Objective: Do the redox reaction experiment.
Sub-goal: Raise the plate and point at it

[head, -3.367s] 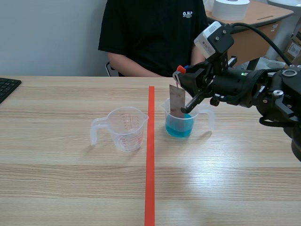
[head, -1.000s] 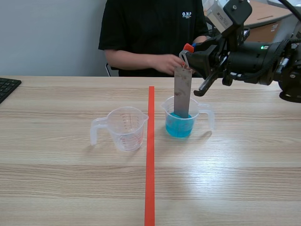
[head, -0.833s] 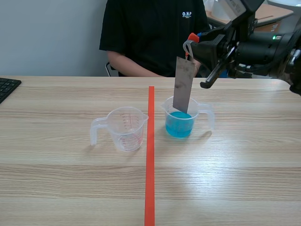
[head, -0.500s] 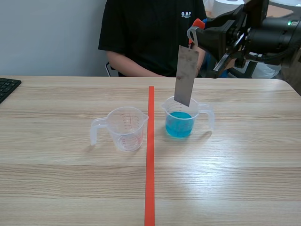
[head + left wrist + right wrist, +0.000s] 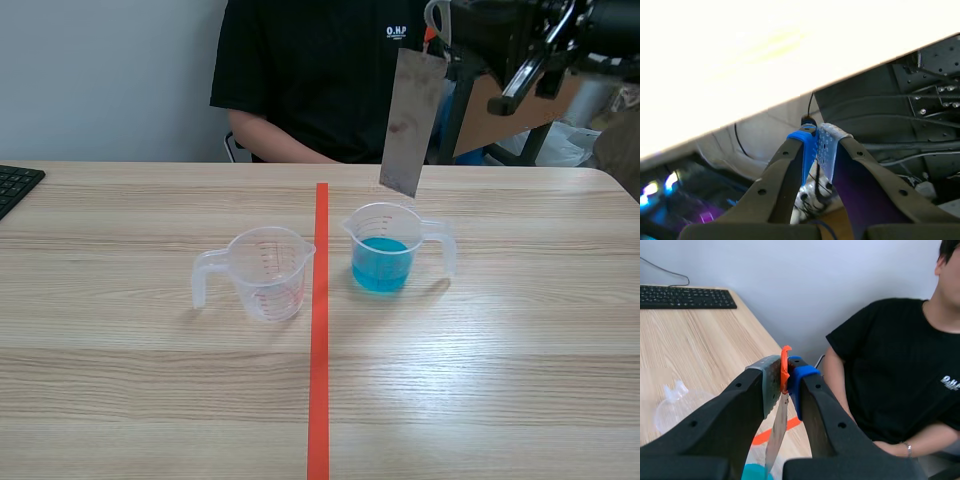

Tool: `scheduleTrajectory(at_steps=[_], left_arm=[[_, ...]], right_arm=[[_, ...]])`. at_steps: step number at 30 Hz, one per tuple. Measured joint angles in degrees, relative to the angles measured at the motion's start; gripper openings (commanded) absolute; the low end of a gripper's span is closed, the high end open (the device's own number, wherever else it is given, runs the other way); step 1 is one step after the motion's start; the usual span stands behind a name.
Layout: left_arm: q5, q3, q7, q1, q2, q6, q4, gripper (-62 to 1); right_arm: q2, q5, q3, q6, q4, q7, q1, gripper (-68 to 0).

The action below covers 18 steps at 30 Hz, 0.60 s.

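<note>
A grey metal plate [image 5: 409,118] hangs tilted above the beaker of blue liquid [image 5: 384,251], its lower edge clear of the rim. My right gripper [image 5: 436,28] is high at the back right, shut on the orange tab at the plate's top. In the right wrist view the gripper [image 5: 785,374] pinches that tab, and the plate [image 5: 775,435] hangs down between the fingers toward the blue beaker [image 5: 754,473]. An empty clear beaker [image 5: 263,273] stands left of the red tape line. My left gripper [image 5: 816,145] is shut on nothing, down beside the table.
A person in a black shirt [image 5: 320,70] sits across the table behind the beakers. A black keyboard [image 5: 14,186] lies at the table's far left edge. The red tape line [image 5: 319,330] runs between the two beakers.
My right gripper has lifted the metal plate up out of the blue liquid and a little to the right. The person's hand has drawn back.
</note>
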Motion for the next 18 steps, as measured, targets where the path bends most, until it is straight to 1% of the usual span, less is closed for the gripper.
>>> scheduleTrajectory(at_steps=[1, 3, 4, 5, 7, 9, 10, 11, 13, 14, 16, 18], left_arm=[[-0.15, 0.00, -1.18, 0.00, -1.55, -0.66, 0.00, -57.5], [-1.92, 0.00, -2.89, -0.15, -4.94, -1.97, 0.00, -57.5], [-3.32, 0.00, -2.93, -0.66, -6.69, -2.91, 0.00, -57.5], [-3.63, 0.02, -2.62, -1.53, -8.28, -3.76, 0.00, -57.5], [-5.86, 0.07, -1.86, -4.57, -11.23, -4.92, 0.00, -57.5], [-6.88, 0.50, -2.05, -8.63, -14.21, -6.19, 0.00, -57.5], [-7.87, 0.85, -2.03, -11.13, -15.76, -7.65, 0.00, -57.5], [-8.13, 1.33, -2.12, -13.42, -17.18, -8.68, 0.00, -57.5], [-9.27, 2.75, -2.23, -18.51, -19.61, -10.25, 0.00, -57.5], [-10.21, 3.69, -2.32, -21.09, -20.57, -10.75, 0.00, -57.5], [-10.43, 6.03, -3.34, -26.47, -21.94, -12.24, 0.00, -57.5], [-10.43, 9.62, -4.52, -32.11, -22.69, -12.31, 0.00, -57.5]], right_arm=[[0.42, 0.48, -0.09, -0.07, 0.02, 0.07, 0.42, -66.0], [1.20, 1.53, -1.01, -0.07, 0.02, 0.15, 1.25, -66.0], [1.51, 1.57, -1.62, 0.00, 0.02, 0.26, 1.60, -66.0], [1.62, 1.77, -2.05, -0.04, 0.02, 0.28, 1.75, -66.0], [1.64, 2.40, -2.78, -0.02, 0.04, 0.33, 1.73, -66.0], [1.64, 2.34, -3.32, 0.00, 0.04, 0.31, 1.70, -66.0], [1.64, 2.29, -3.43, 0.00, 0.04, 0.28, 1.70, -66.0], [1.64, 2.32, -3.43, 0.00, 0.04, 0.31, 1.70, -66.0], [1.64, 2.34, -3.43, 0.00, 0.07, 0.31, 1.70, -66.0], [1.64, 2.34, -3.43, 0.00, 0.07, 0.31, 1.70, -66.0], [1.64, 2.34, -3.43, 0.00, 0.07, 0.31, 1.70, -66.0], [1.64, 2.36, -3.43, 0.00, 0.07, 0.31, 1.70, -66.0]])
